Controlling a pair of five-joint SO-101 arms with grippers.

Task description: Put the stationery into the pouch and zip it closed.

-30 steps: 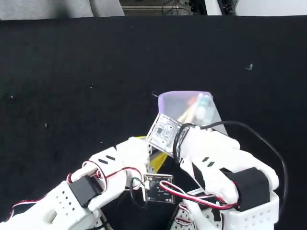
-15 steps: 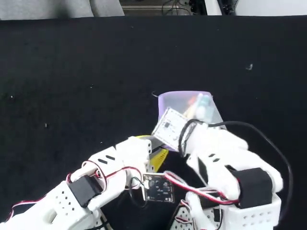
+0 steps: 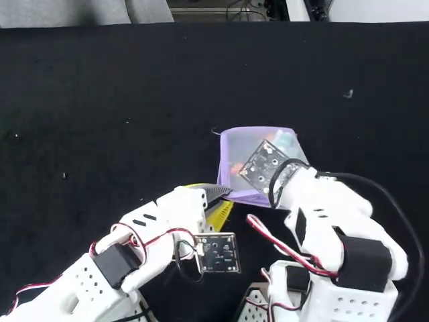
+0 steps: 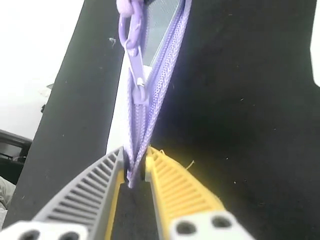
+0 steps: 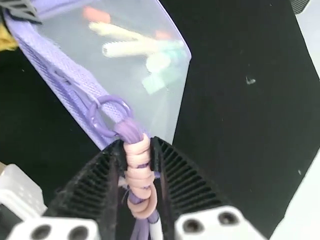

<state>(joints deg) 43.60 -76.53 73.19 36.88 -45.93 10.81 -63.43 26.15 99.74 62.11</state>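
A translucent purple pouch (image 3: pixel 258 144) lies at the table's middle, with stationery (image 5: pixel 145 47) visible inside through its side. My left gripper (image 4: pixel 134 172) is shut on the end of the pouch's purple zipper band (image 4: pixel 155 105), with its grey and yellow fingers (image 3: pixel 218 201) at the pouch's near left corner. The zip slider and its ring pull (image 4: pixel 131 30) sit further along the band. My right gripper (image 5: pixel 136 167) is shut on the pink-and-purple cord pull (image 5: pixel 136 155) tied to the slider ring (image 5: pixel 111 112), at the pouch's near edge (image 3: pixel 251 196).
The black table (image 3: pixel 100 100) stretches free to the left, right and back. Both white arms (image 3: pixel 322 228) crowd the near edge. A small scrap (image 3: pixel 347 94) lies at the back right.
The right gripper has swung right and away along the pouch's near edge with the zip pull. The left arm has barely shifted.
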